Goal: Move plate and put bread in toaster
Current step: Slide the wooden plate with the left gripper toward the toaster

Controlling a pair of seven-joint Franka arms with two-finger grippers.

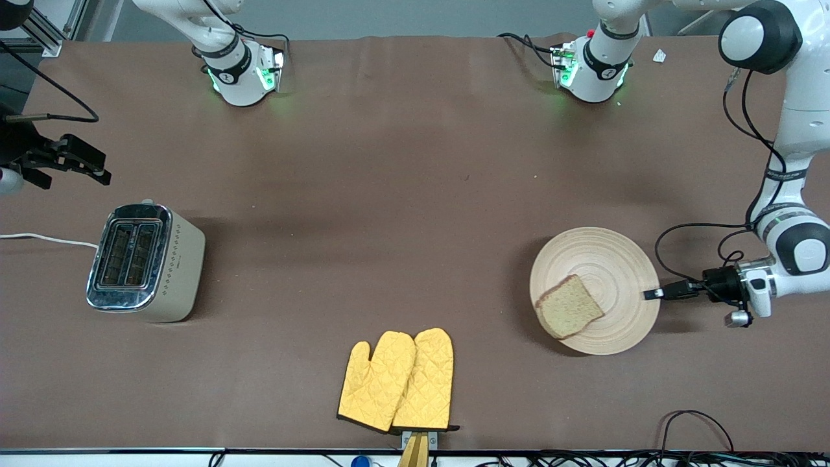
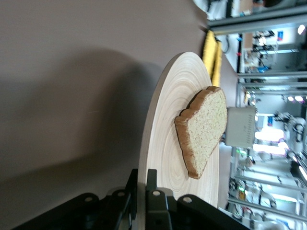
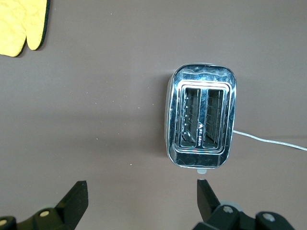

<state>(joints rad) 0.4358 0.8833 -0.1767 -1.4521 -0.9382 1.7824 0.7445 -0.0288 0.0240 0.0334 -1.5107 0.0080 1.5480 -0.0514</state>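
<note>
Front view: the left gripper (image 1: 652, 294) is clamped on the rim of the round, light beige wooden plate (image 1: 616, 259) at the left arm's end of the table. On it lies 1 brown wholegrain bread slice (image 1: 569, 306). The right gripper (image 3: 141, 199) hangs spread wide above the cream-beige toaster (image 1: 146, 261) with 2 chrome slots; its side marks are unreadable. Yellow quilted oven mitts (image 1: 397, 381) lie nearest the camera.

Front camera is looking down from high across the brown table (image 1: 402, 194), facing both arm bases. Left wrist camera is sitting close, edge-on to the round beige wooden plate (image 2: 165, 143). Right wrist camera is looking straight down at the cream chrome-topped toaster (image 3: 201, 122), also showing in front view.
</note>
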